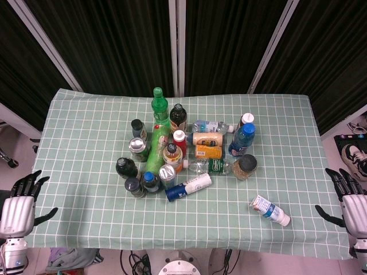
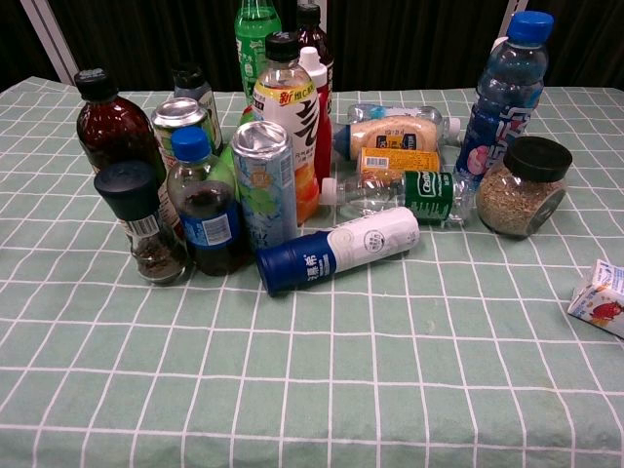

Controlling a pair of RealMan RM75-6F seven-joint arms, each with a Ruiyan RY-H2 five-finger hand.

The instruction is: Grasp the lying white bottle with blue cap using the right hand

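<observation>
The white bottle with a blue cap (image 1: 188,187) (image 2: 338,250) lies on its side on the green checked tablecloth (image 1: 86,143), in front of a cluster of upright bottles, cap pointing toward the front left. My right hand (image 1: 351,197) hangs off the table's right edge, fingers spread, holding nothing, well to the right of the bottle. Off the left edge is my left hand (image 1: 20,201), also spread and empty. Neither hand shows in the chest view.
Several bottles, cans and jars crowd around the target: a silver can (image 2: 263,180), a dark cola bottle (image 2: 205,205), a lying clear bottle (image 2: 405,193), a jar with black lid (image 2: 517,187). A small tube (image 1: 270,209) lies toward the front right.
</observation>
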